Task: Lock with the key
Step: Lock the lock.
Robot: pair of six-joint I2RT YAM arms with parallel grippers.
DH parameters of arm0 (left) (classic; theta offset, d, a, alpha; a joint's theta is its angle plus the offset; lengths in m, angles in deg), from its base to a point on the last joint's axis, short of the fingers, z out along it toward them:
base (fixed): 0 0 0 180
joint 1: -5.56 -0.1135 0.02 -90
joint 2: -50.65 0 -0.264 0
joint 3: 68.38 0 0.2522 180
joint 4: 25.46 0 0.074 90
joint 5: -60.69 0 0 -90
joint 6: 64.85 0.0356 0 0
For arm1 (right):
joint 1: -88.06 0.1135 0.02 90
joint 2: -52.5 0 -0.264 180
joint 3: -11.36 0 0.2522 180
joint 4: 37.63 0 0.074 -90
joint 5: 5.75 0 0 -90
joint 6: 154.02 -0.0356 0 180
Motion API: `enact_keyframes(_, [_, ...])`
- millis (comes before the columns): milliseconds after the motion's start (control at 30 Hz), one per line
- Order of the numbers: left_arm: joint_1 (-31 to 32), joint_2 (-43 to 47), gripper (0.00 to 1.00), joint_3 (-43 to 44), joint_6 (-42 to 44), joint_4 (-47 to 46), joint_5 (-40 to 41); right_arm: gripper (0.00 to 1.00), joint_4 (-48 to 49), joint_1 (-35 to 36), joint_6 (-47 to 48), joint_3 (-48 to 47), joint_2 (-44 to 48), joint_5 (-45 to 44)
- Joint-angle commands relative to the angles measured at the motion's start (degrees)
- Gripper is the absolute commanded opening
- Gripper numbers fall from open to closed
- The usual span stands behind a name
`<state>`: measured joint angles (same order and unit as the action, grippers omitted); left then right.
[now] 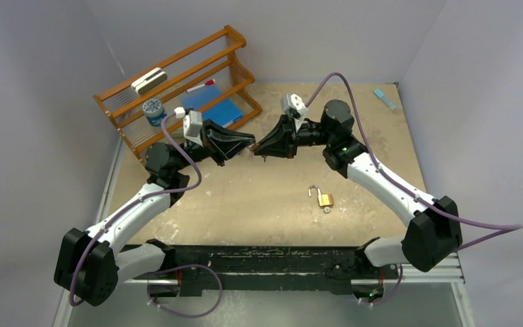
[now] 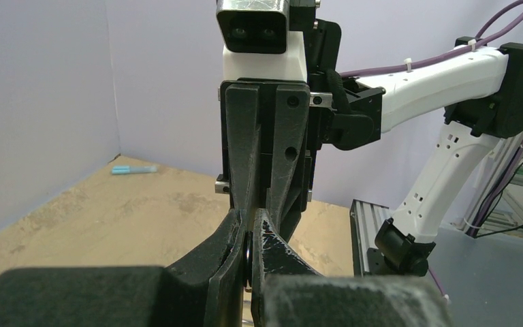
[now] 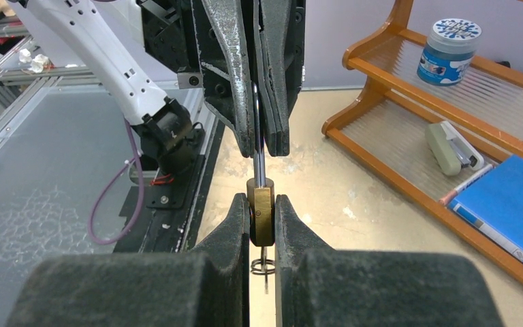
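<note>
A small brass padlock [image 3: 261, 216] is held in the air between both grippers over the middle of the table. My right gripper [image 3: 261, 202] is shut on its brass body. Its steel shackle [image 3: 259, 160] runs up into my left gripper [image 3: 261, 151], which is shut on it. A key on a wire ring [image 3: 262, 266] hangs from the bottom of the padlock. In the top view the left gripper [image 1: 249, 142] and the right gripper [image 1: 260, 146] meet tip to tip. In the left wrist view my left gripper [image 2: 248, 225] pinches a thin dark piece, and the padlock body is hidden.
A second brass padlock [image 1: 324, 199] with an open shackle lies on the table in front of the right arm. A wooden rack [image 1: 177, 88] at the back left holds a blue jar [image 1: 153, 111], a stapler and a blue book. A light-blue marker [image 1: 383, 99] lies at the back right.
</note>
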<state>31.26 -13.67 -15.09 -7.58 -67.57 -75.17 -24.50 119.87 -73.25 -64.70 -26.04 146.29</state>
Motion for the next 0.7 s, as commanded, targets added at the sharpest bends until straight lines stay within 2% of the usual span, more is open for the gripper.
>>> enact_keyframes(0, [1.8,-1.2,0.00,-0.1,3.1,3.1,0.4,0.00,3.3,2.7,0.7,-3.8,0.1,0.7])
enact_keyframes(667, [1.7,3.0,0.00,-1.6,5.6,3.9,3.7,0.00,-0.8,1.3,3.1,0.1,4.4,1.9])
